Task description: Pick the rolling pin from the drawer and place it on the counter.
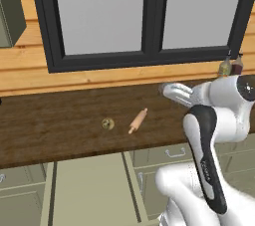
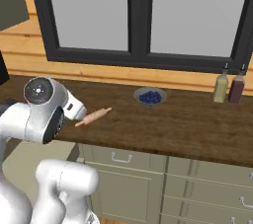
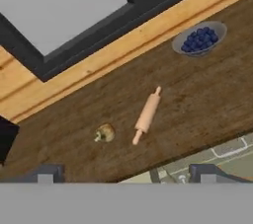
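Already the rolling pin point(image 3: 147, 112) lies flat on the counter point(image 1: 60, 125), well apart from the gripper point(image 3: 128, 172), whose fingertips point(image 3: 45, 173) stand wide apart with nothing between them. Reading the hand view from left to right, a small round brownish knob point(image 3: 104, 132) sits just beside the pin's lower handle, then comes the pin itself, set at a slant, and far to the right a bowl of blueberries point(image 3: 200, 38) near the wall. Below the counter edge, in the left base view, the drawer point(image 1: 89, 190) stands pulled out and looks bare inside. The placing appears done, so the risks that remain are small ones. The pin is a cylinder on a smooth top; a brush from the arm could set it rolling toward the front edge and down into the drawer or onto the floor. The knob might also be nudged. The open drawer juts out toward the base, and a careless drive could strike it.
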